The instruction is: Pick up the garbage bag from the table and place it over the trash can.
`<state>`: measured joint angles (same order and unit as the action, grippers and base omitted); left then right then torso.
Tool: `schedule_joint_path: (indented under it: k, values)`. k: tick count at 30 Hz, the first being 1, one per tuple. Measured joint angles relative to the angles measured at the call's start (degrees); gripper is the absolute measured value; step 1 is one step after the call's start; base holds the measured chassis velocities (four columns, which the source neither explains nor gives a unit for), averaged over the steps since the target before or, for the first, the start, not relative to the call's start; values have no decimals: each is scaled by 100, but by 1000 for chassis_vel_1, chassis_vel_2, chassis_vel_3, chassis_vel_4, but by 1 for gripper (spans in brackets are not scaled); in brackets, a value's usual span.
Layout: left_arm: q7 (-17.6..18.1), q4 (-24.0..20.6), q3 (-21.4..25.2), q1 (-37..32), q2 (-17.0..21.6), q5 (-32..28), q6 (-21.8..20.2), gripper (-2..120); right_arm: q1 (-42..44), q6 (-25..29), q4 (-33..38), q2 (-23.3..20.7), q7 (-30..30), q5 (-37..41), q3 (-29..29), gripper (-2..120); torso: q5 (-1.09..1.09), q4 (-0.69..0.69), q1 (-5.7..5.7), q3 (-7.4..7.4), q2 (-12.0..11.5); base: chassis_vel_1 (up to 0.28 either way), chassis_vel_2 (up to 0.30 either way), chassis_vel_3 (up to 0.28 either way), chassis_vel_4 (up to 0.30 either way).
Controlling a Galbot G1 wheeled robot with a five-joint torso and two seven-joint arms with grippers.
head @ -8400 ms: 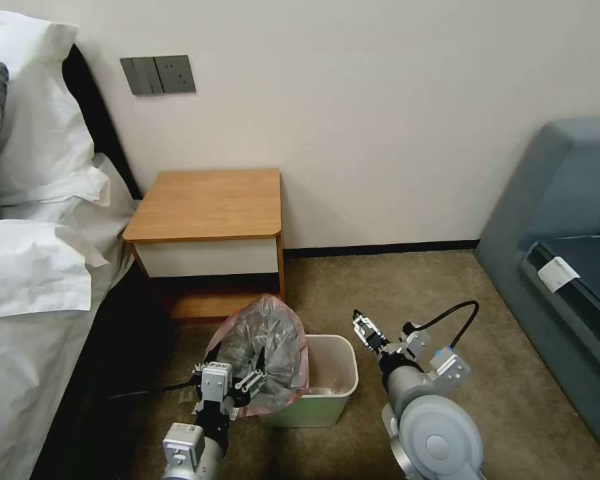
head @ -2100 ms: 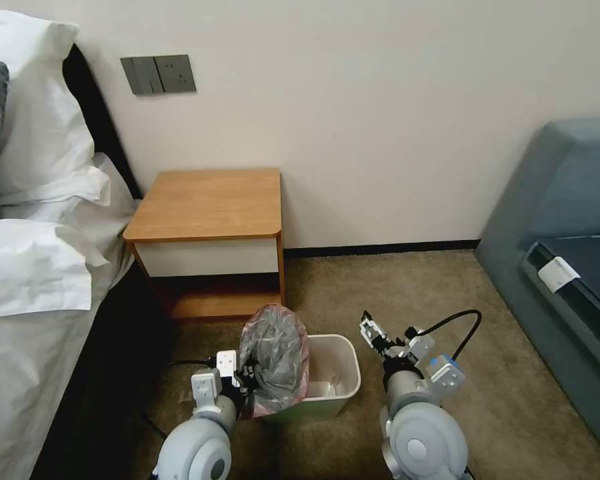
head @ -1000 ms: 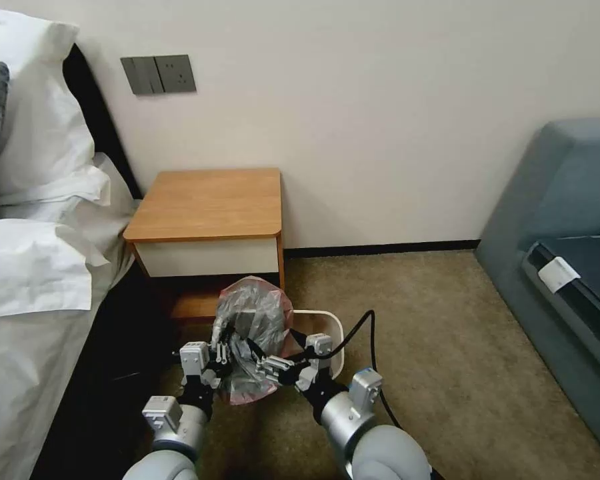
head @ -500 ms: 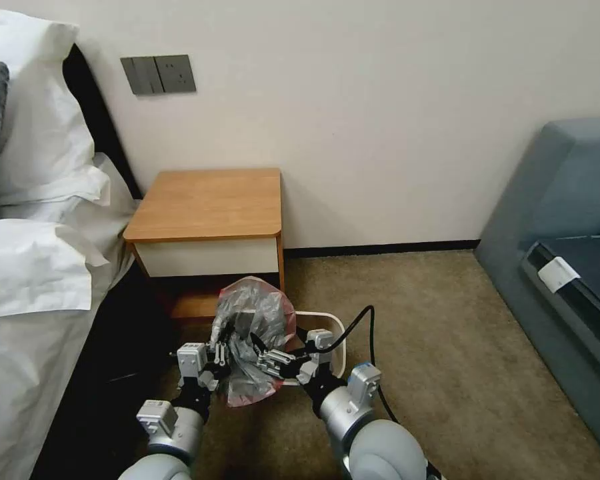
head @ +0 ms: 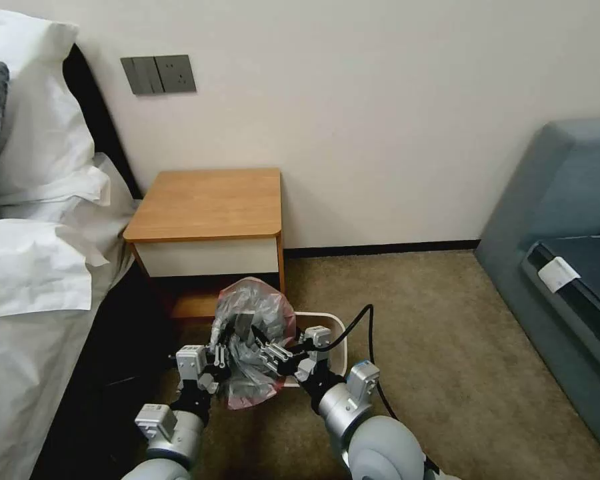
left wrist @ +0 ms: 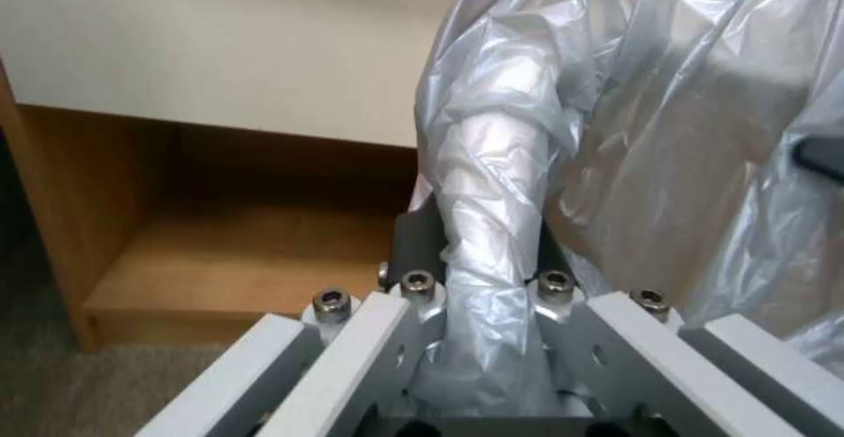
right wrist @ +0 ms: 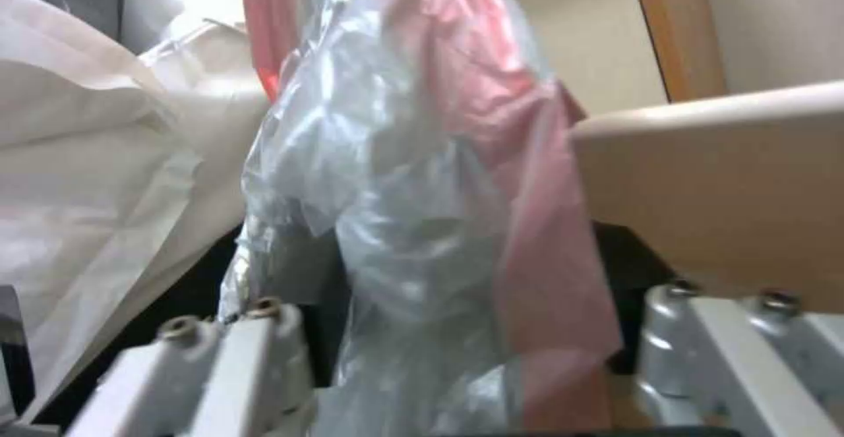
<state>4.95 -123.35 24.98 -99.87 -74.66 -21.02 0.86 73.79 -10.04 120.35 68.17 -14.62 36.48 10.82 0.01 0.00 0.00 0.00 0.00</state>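
Note:
The garbage bag (head: 253, 317), crinkly grey plastic with a pinkish-red edge, hangs bunched above the floor in front of the table (head: 210, 203). My left gripper (head: 223, 352) is shut on a twisted fold of the garbage bag (left wrist: 492, 180), which is pinched between its fingers (left wrist: 411, 246). My right gripper (head: 263, 343) reaches in from the other side, open, with its fingers apart around loose garbage bag (right wrist: 413, 226) plastic. The cream trash can (head: 338, 331) stands on the carpet just behind and to the right of the bag, which covers its left part. The trash can rim (right wrist: 721, 153) lies close beside my right gripper.
A bed with white sheets (head: 33, 267) and a dark frame runs along the left. The table's low shelf (head: 193, 305) is right behind the bag. A blue-grey sofa (head: 567, 253) stands at the right. Open carpet (head: 433, 333) lies between the trash can and the sofa.
Over the last two seconds my right arm swung left across the trash can to the bag, and my left gripper moved the bag a little to the left. In the last half second little has moved.

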Motion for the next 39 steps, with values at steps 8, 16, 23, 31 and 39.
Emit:
schedule_joint_path:
  k: [8, 16, 23, 31, 39]
  values:
    - [18, -78, 24, -75, -39, -6, -29, 5, 86, 35, 42, 12, 7, -105, 50, 22, -1, 0, 0, 0, 0, 0, 0, 0, 0]
    - [126, -99, 51, -156, -73, -43, -54, 5, 163, 28, 191, 4, -346, -159, 120, 0, 0, 0, 0, 0, 0, 0, 0, 0, 0]
    - [322, -80, 63, -156, -111, -63, -89, 5, 250, -20, 409, -136, -545, -148, 71, 0, 0, 0, 0, 0, 0, 0, 0, 0, 0]
    - [489, -27, 161, -135, -178, -107, -135, 5, 287, -92, 697, -346, -612, -84, -171, 0, 0, 0, 0, 0, 0, 0, 0, 0, 0]
    - [515, -39, 293, -126, -197, -203, -154, 5, 262, -152, 853, -539, -585, -1, -497, 0, 0, 0, 0, 0, 0, 0, 0, 0, 0]
